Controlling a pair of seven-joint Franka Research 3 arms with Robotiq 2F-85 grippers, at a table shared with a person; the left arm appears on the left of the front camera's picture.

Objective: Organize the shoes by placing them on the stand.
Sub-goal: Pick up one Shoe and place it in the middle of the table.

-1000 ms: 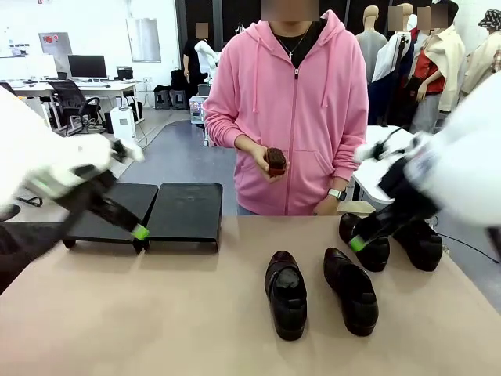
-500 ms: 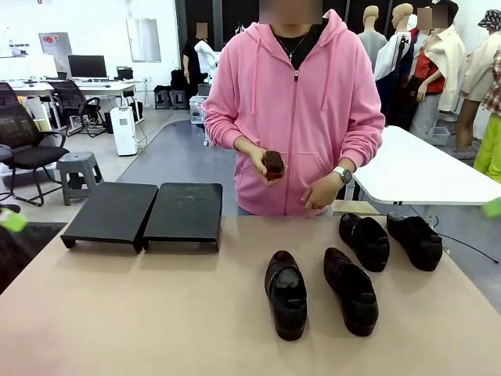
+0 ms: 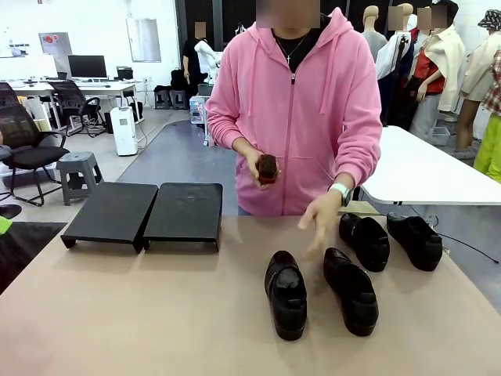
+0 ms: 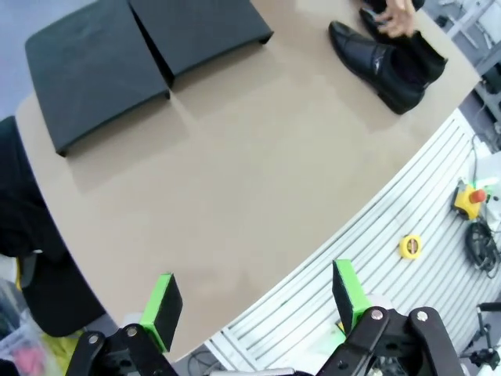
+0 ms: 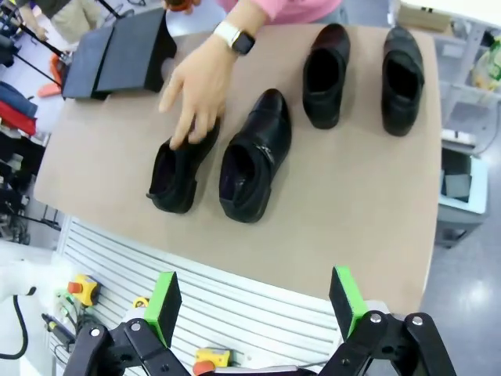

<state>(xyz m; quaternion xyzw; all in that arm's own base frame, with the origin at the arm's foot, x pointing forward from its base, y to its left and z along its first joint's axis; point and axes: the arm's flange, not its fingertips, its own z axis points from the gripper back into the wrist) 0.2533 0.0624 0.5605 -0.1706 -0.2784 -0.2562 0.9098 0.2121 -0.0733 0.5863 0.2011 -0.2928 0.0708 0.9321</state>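
Got the stand [image 3: 145, 211] at 10 o'clock on the desk [image 3: 156, 313], two black panels side by side. Got all four shoes [image 3: 286, 294] on the desk itself, around 3 o'clock, well apart from it. Spotted a person's hand [image 5: 192, 98] at one shoe's toe. Hovering high over the desk edge: left hand [image 4: 254, 301] and right hand [image 5: 254, 301], both spread wide.

Reaching hand [image 3: 321, 223]: motion-blurred in the front view, fingers run together.
Held thing [image 3: 268, 168]: small, dark, in the person's other hand [image 3: 253, 164]; too small to tell what it is.
Near left shoe [image 5: 174, 176]: far end covered by the reaching hand, right wrist view.
Stand [image 4: 94, 70]: far edge cut off, left wrist view.
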